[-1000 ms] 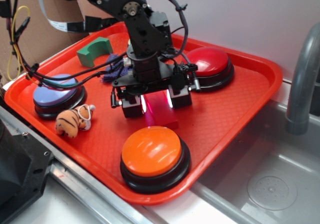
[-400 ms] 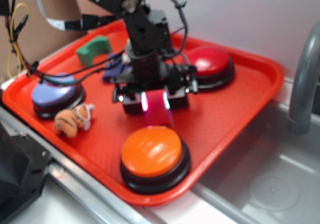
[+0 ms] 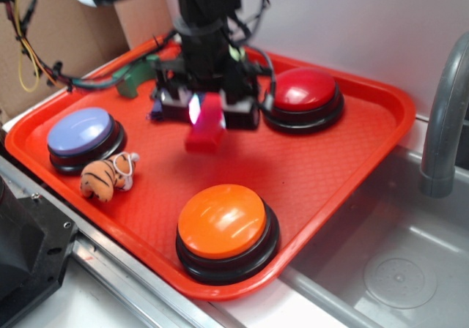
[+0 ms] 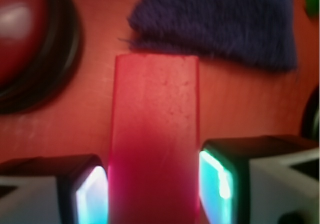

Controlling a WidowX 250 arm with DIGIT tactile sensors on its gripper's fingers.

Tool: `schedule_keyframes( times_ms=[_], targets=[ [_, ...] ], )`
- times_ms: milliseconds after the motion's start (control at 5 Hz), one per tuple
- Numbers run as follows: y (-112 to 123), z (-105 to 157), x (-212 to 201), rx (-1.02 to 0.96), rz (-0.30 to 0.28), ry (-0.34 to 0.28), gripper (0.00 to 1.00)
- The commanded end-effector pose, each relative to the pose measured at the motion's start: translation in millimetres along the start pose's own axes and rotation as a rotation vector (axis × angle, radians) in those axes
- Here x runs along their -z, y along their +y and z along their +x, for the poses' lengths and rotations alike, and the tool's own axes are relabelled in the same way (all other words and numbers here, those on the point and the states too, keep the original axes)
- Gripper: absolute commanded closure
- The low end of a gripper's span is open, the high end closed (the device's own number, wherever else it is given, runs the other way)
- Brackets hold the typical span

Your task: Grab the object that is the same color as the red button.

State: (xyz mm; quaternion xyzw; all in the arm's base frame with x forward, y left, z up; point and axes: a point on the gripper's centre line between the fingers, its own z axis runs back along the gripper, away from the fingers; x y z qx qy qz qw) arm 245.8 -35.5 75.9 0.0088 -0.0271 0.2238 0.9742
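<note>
The red block [image 3: 206, 129] hangs a little above the tray, pinched between the two lit pads of my gripper [image 3: 209, 113], which is shut on it. In the wrist view the same block [image 4: 155, 129] runs straight up between the glowing fingertips, and my gripper [image 4: 154, 194] presses it on both sides. The red button [image 3: 304, 88] sits on its black base just right of the gripper, toward the tray's back. It also shows as a dark-red dome at the upper left of the wrist view [image 4: 17, 26].
The red tray [image 3: 352, 159] also holds an orange button [image 3: 222, 222] at the front, a lavender button [image 3: 79, 132] at left, a tiger toy [image 3: 108, 176], a green arch block [image 3: 132, 80] behind the arm and a purple cloth [image 4: 220, 19]. A steel sink [image 3: 381, 262] and faucet [image 3: 443, 123] lie right.
The gripper has risen and moved back and to the left, carrying the red block up off the tray floor where it lay a second ago.
</note>
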Motion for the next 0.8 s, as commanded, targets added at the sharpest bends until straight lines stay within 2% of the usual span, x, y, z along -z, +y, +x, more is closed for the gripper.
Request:
schedule_keyframes(
  times_ms=[0,200,400,600],
  targets=[
    [35,39,-91,0.151,-0.063,-0.088,1.0],
    [46,44,-112,0.204,-0.083,-0.123,1.0],
    [54,48,-110,0.122,-0.12,-0.131,1.0],
    [58,52,-104,0.093,-0.104,-0.146,1.0]
  ],
)
